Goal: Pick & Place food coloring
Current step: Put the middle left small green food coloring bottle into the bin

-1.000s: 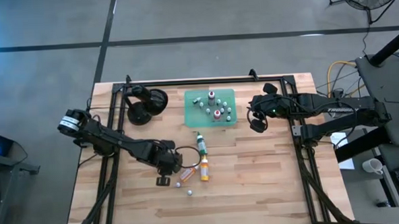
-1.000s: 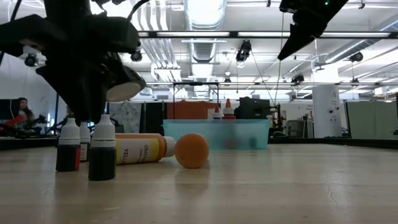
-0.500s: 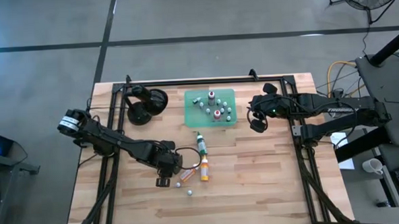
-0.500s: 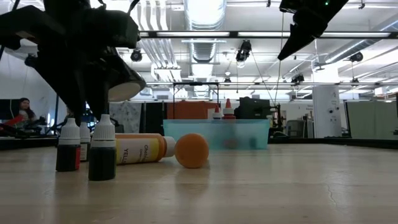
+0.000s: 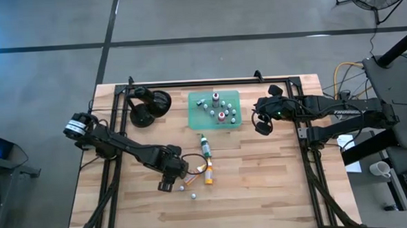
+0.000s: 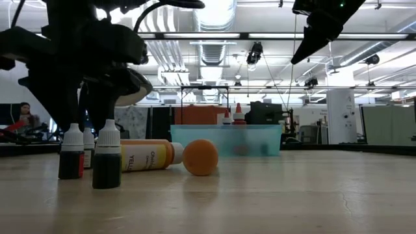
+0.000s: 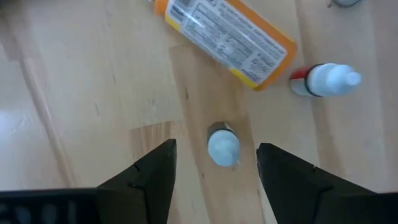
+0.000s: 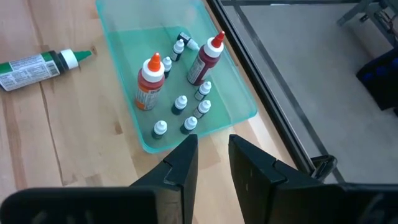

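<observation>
Left gripper [image 7: 216, 171] open over small upright bottle [image 7: 222, 147] — orange bottle [image 7: 227, 34] nearby

The tray [image 5: 215, 110] is set near the far middle of the counter [image 5: 275, 186], with several small bottles [image 8: 180, 102] and two larger ones [image 8: 150, 81] standing in it. The right gripper [image 5: 262, 126] is held just beside the tray's right edge. A bottle [image 5: 205, 146] is laid on the counter in front of the tray, and another [image 5: 209, 173] nearer still. The left gripper [image 7: 216, 168] is poised directly over one small upright bottle [image 7: 222, 146], which is seen between its jaws. A second small bottle [image 7: 323, 79] is placed just beside the lying one [image 7: 227, 35].
</observation>
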